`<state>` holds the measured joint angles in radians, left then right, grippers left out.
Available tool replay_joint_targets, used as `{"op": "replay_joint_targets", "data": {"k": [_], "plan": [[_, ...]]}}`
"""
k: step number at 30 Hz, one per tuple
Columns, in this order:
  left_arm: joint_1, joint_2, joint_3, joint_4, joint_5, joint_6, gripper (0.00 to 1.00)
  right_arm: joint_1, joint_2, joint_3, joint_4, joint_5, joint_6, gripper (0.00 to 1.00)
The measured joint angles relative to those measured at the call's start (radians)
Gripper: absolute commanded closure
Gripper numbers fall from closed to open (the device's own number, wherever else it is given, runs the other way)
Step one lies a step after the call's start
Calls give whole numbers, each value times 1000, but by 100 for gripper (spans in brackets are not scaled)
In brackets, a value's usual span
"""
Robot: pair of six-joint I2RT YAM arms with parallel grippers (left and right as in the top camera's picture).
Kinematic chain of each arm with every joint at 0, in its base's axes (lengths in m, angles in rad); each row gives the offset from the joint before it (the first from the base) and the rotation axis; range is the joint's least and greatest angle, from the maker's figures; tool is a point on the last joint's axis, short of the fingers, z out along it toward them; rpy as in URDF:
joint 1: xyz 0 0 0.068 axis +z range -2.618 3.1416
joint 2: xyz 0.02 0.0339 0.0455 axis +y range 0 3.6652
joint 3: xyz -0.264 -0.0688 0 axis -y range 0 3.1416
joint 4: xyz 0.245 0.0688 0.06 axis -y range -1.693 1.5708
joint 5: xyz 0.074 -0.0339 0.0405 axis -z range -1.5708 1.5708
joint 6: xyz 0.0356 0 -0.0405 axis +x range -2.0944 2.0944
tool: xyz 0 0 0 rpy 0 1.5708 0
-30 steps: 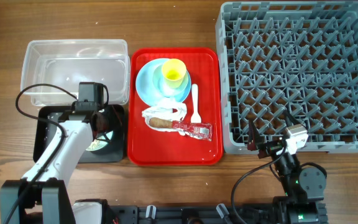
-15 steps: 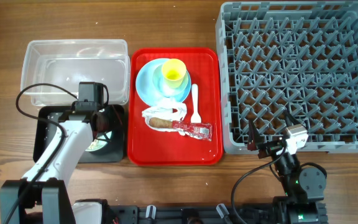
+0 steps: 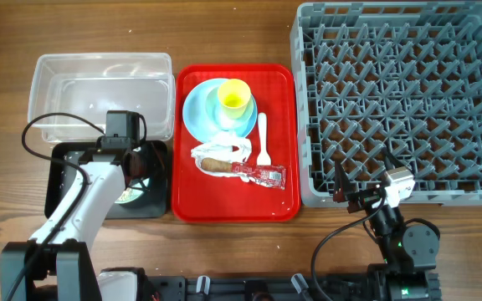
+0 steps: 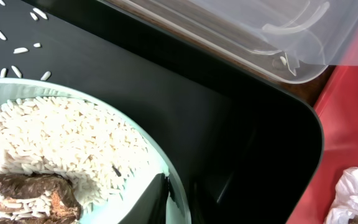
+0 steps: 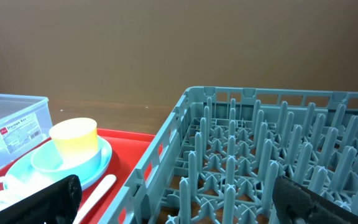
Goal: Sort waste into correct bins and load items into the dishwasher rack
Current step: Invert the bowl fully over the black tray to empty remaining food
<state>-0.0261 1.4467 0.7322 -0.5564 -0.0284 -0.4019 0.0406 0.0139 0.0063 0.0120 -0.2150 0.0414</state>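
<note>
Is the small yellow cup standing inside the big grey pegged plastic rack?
No, the small yellow cup sits on the light blue dishes on the flat red plastic tray.

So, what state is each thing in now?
Left end effector: closed on pale green bowl
Right end effector: open, empty
Pale green bowl: holds rice, brown scraps
Black tray: loose rice grains inside
Clear tub: empty
Dishwasher rack: empty
Yellow cup: upright in light blue bowl

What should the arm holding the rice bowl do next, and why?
Probably tip the pale green bowl over the black tray. The left gripper seems to pinch its rim, the bowl is full of rice and brown scraps, and only a few grains lie in the tray.
</note>
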Motion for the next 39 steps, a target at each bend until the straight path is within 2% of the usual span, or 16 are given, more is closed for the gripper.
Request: {"op": "replay_joint_targets", "data": {"k": [7, 12, 15, 18, 21, 25, 30, 35, 39], "plan": [[0, -5, 12, -32, -9, -4, 96, 0, 0, 0, 0, 0, 0, 0], [8, -90, 95, -218, 31, -7, 96, 0, 0, 0, 0, 0, 0, 0], [86, -122, 104, -227, 167, 21, 96, 0, 0, 0, 0, 0, 0, 0], [254, -123, 104, -236, 381, 95, 96, 0, 0, 0, 0, 0, 0, 0], [474, -123, 104, -237, 529, 137, 96, 0, 0, 0, 0, 0, 0, 0], [671, -123, 104, -187, 756, 186, 96, 0, 0, 0, 0, 0, 0, 0], [695, -123, 85, -109, 903, 212, 96, 0, 0, 0, 0, 0, 0, 0], [697, -87, 78, -105, 1025, 271, 96, 0, 0, 0, 0, 0, 0, 0], [775, -44, 55, -103, 1140, 326, 96, 0, 0, 0, 0, 0, 0, 0]]}}
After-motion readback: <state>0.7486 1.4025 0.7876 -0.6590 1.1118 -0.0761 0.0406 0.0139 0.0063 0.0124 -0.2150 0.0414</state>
